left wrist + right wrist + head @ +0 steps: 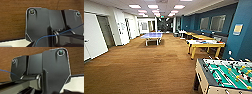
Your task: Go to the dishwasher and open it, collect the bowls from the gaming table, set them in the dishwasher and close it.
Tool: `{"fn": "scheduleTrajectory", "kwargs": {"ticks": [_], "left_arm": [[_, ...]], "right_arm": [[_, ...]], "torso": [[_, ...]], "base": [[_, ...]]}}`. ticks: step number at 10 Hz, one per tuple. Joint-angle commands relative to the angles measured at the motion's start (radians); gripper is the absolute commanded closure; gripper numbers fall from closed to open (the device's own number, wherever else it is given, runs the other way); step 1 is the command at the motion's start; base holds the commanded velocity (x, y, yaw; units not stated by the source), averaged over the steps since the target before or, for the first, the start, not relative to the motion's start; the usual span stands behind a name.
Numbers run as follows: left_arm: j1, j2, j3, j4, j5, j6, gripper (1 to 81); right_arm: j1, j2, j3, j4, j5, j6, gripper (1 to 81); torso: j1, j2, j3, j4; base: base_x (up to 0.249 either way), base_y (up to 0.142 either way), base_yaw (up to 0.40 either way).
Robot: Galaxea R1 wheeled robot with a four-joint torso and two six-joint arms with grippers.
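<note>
The gaming table (205, 43), with a white top and yellow sides and legs, stands at the right of the room, beside the blue wall. Small reddish and dark shapes lie on its top, too blurred to tell whether they are bowls. The dishwasher is out of view. Both wrist views look down on brown carpet past the robot's own dark plates.
A green-field foosball table (224, 75) stands close at the lower right. A blue ping-pong table (151, 36) is mid-room ahead. More yellow tables (197, 36) line the right wall. White doors (92, 35) are on the left. Brown carpet (146, 67) stretches ahead.
</note>
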Motion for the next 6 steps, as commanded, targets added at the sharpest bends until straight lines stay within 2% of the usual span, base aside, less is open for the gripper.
{"fn": "scheduleTrajectory", "kwargs": {"ticks": [1, 6], "left_arm": [[-0.054, -0.008, -0.002, 0.008, 0.054, 0.004, 1.0], [-0.054, -0.001, -0.002, 0.007, 0.054, 0.004, 1.0]], "right_arm": [[0.058, 0.005, 0.003, 0.0, -0.057, 0.0, 1.0], [0.056, 0.011, 0.011, 0.001, -0.057, 0.0, 1.0]], "torso": [[0.0, 0.0, 0.0, 0.0], [0.0, 0.0, 0.0, 0.0]], "base": [[0.176, 0.0, 0.0], [0.183, 0.0, 0.0]]}}
